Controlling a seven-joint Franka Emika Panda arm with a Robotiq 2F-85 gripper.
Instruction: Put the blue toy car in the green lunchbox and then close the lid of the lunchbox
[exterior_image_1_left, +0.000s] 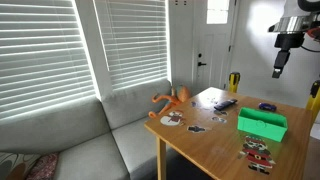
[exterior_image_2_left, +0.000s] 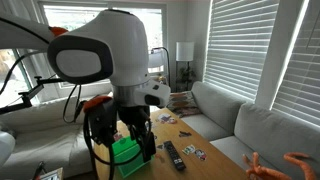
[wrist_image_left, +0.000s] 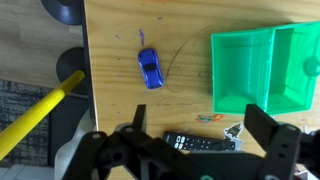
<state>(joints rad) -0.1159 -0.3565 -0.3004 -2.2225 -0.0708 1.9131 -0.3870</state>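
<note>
Gripper (wrist_image_left: 198, 138): you are holding it spread wide and empty above the table, with the car (wrist_image_left: 150, 68) lying on bare wood near the open lunchbox (wrist_image_left: 243, 72). Risk: coming down off-centre, you may be nudging the car into rolling away, or catching the remote (wrist_image_left: 200, 143) lying below the jaws. Hidden: the lunchbox is running off the wrist view's edge, its two halves are hard to tell apart, and the car is hard to find in the second exterior view.

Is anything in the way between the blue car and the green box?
No. In the wrist view nothing stands on the table between the blue toy car and the open green lunchbox; the remote lies off to one side.
</note>
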